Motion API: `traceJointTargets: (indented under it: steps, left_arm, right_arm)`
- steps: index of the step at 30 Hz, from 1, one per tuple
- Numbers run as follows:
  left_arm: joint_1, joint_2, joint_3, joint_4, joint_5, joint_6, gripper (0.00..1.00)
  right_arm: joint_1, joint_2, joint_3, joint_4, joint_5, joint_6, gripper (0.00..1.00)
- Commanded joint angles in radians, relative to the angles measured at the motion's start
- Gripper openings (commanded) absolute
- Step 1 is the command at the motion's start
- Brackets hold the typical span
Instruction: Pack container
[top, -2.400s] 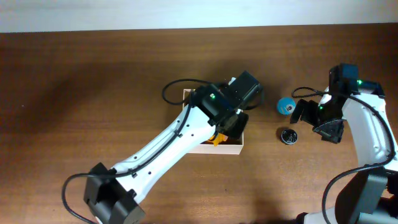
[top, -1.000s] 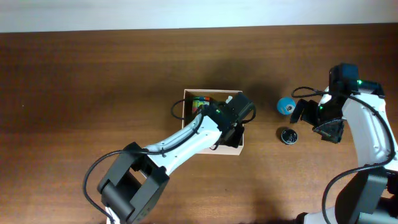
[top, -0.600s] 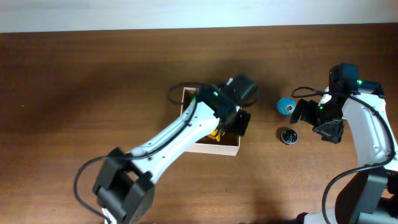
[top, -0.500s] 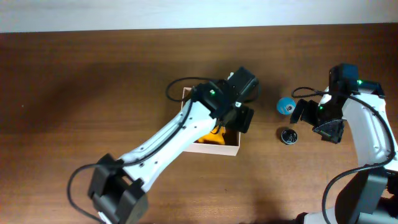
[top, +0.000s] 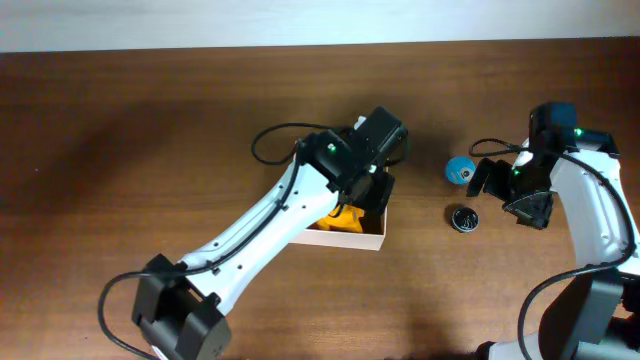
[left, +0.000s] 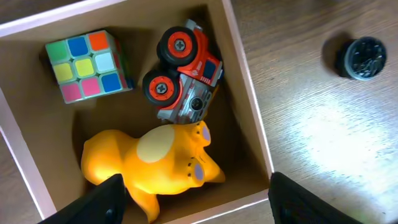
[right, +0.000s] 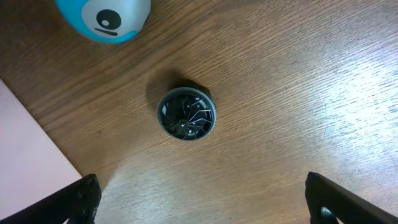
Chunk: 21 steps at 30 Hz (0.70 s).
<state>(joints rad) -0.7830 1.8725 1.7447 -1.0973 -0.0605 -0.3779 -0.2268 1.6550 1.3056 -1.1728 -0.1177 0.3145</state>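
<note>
Three toys in container (left: 250, 121): cube (left: 88, 65), truck (left: 183, 81), yellow figure (left: 149, 165). Disc (top: 463, 218), blue ball (top: 459, 170) on bench (top: 150, 130), right of frame. Left gripper (left: 199, 199) spread over container; right gripper (right: 208, 199) spread over disc.

You have bare wood around the black disc (right: 186, 114); inside the container (left: 255, 112), cube (left: 90, 65), truck (left: 183, 71) and yellow toy (left: 149, 165) crowd the floor.

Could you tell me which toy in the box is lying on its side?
The red truck: its two orange-hubbed wheels face the camera, unlike the cube and the yellow figure beside it.
</note>
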Motion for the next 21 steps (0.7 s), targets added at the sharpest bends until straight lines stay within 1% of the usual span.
traceJointTargets:
  steps: [1, 3, 4, 6, 7, 8, 9, 15, 18, 21]
  left_arm:
    - [0.007, 0.018, -0.02, 0.002, -0.015, 0.002, 0.72]
    - [0.007, 0.024, -0.047, 0.008, -0.015, -0.024, 0.7]
    - [0.007, 0.027, -0.063, 0.012, -0.014, -0.031, 0.68]
    - [0.007, 0.033, -0.109, 0.04, -0.005, -0.034, 0.67]
    - [0.007, 0.036, -0.134, 0.061, 0.01, -0.034, 0.65]
    - [0.007, 0.043, -0.17, 0.092, 0.048, -0.034, 0.61]
    - [0.007, 0.05, -0.208, 0.131, 0.098, -0.034, 0.59]
    - [0.007, 0.08, -0.275, 0.208, 0.109, -0.049, 0.59]
    - [0.012, 0.087, -0.274, 0.224, 0.101, -0.048, 0.59]
    - [0.028, 0.082, -0.224, 0.206, 0.098, -0.04, 0.6]
  right_arm:
    - [-0.004, 0.003, 0.011, 0.005, -0.003, 0.008, 0.99]
    - [-0.004, 0.003, 0.011, 0.006, -0.003, 0.008, 0.99]
    - [-0.003, 0.003, 0.011, 0.006, -0.003, 0.008, 0.99]
    - [-0.004, 0.003, 0.011, 0.006, -0.003, 0.008, 0.99]
    - [-0.004, 0.003, 0.011, 0.006, -0.003, 0.008, 0.99]
    - [-0.004, 0.003, 0.011, 0.006, -0.003, 0.008, 0.99]
    - [-0.004, 0.003, 0.011, 0.006, -0.002, 0.008, 0.99]
    - [-0.004, 0.003, 0.011, 0.006, -0.002, 0.008, 0.99]
    - [-0.004, 0.003, 0.011, 0.006, -0.002, 0.008, 0.99]
    - [-0.004, 0.003, 0.011, 0.005, -0.003, 0.008, 0.99]
